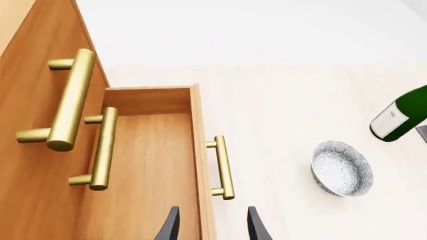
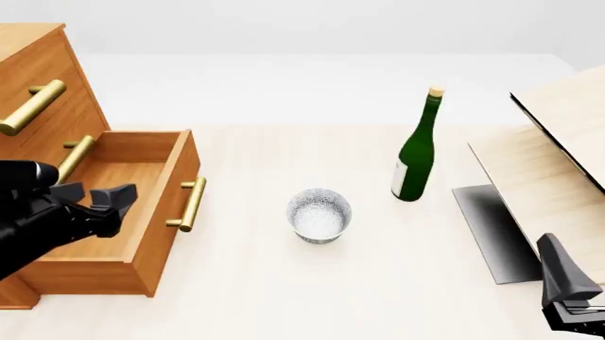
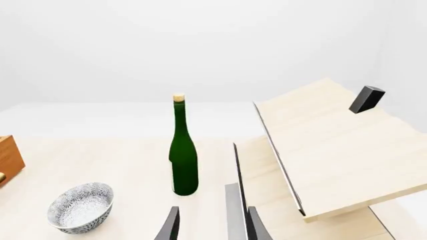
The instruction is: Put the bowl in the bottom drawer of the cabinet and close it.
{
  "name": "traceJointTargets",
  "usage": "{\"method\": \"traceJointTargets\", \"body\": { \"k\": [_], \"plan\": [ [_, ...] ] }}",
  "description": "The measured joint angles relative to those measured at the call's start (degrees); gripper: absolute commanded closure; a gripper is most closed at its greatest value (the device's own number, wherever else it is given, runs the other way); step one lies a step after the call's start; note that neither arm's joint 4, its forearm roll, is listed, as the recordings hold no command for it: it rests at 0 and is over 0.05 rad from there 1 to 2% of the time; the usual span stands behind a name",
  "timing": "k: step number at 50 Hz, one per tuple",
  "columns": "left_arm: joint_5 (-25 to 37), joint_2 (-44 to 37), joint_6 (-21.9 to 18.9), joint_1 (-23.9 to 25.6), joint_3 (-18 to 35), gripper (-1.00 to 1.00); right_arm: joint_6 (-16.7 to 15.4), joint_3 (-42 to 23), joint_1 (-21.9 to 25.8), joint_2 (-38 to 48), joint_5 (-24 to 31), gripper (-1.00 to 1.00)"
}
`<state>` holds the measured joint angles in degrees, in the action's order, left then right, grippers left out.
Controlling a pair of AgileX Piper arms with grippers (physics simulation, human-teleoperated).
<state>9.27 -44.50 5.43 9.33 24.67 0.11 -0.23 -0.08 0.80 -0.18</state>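
Front view: speckled white round bowl [image 2: 319, 214] centre, ungrasped; orange-brown wooden bottom drawer [image 2: 142, 205] left, pulled open to receive it; left gripper [image 2: 95, 202], right gripper [image 3: 210, 225] jaws apart, empty.

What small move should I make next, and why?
Probably bring the left claw off the open bottom drawer and across to the bowl. The drawer already stands pulled out and empty, the bowl sits upright on the table untouched, and both claws hold nothing.
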Motion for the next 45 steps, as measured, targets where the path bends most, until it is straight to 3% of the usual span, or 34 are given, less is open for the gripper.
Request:
{"method": "traceJointTargets", "body": {
  "k": [45],
  "plan": [
    [-4.9, -11.5, 5.0, 0.6, -0.2, -1.0, 0.0, 0.0, 0.0, 0.0, 0.0, -1.0]
  ]
}}
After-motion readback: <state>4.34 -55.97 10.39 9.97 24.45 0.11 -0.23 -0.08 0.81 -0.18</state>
